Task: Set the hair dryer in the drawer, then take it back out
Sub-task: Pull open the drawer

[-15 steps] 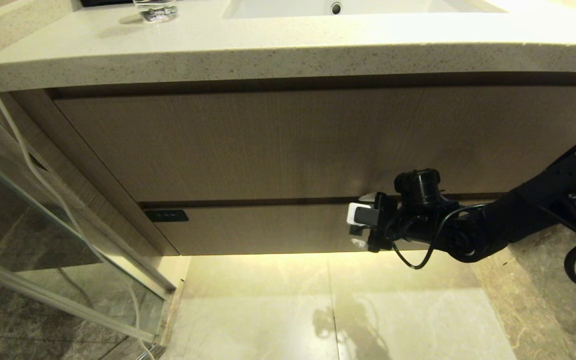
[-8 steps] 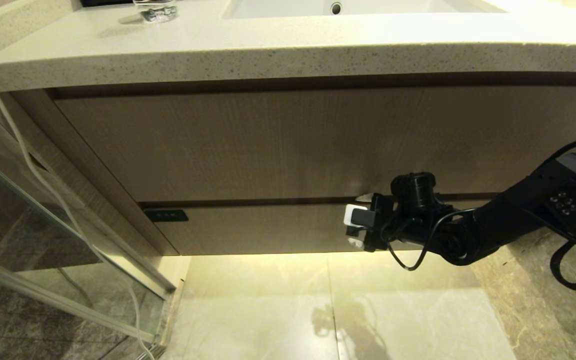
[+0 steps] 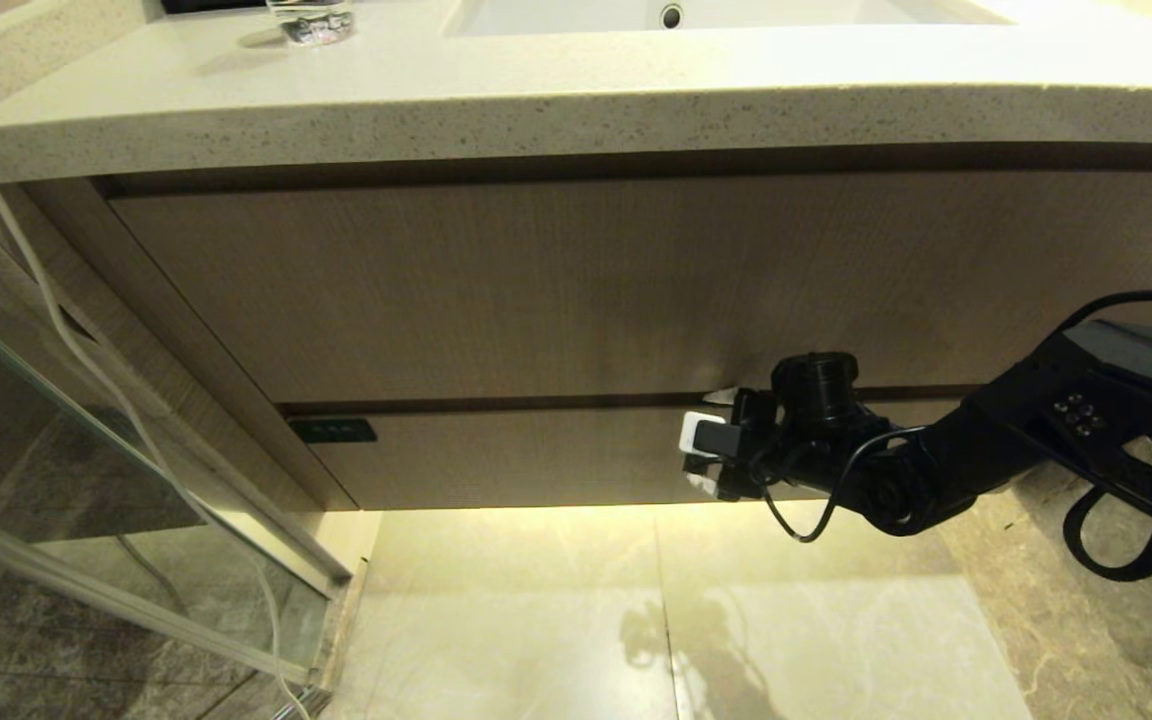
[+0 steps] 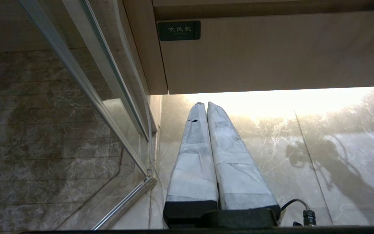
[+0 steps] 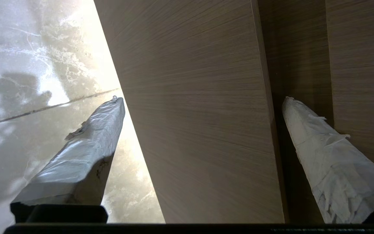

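The drawer [image 3: 496, 455] is a wide, shallow strip of pale, fine-grained wood under a taller plain wood panel [image 3: 536, 290], and it sits shut, with a dark seam running between the two. A small black rectangular label [image 3: 333, 430] with pale characters marks its left end. The hair dryer is nowhere to be seen from here. The right gripper [image 3: 716, 445] reaches in at a downward slant from the right on a glossy black arm and faces the drawer front, rolled on its side. Its two tapered fingers, wrapped in wrinkled white tape, stand spread wide and hold nothing: one fingertip [image 5: 291, 104] lies at the dark seam along the drawer's top edge, the other [image 5: 117, 102] just past its lower edge, over the polished marble floor [image 3: 836, 620]. The left gripper [image 4: 205, 107] hangs low near a glass partition [image 4: 76, 81], its taped fingers pressed flat together, empty, pointing at the lit floor below the drawer. Above, a speckled stone countertop [image 3: 536, 90] carries a clear glass [image 3: 310, 20].
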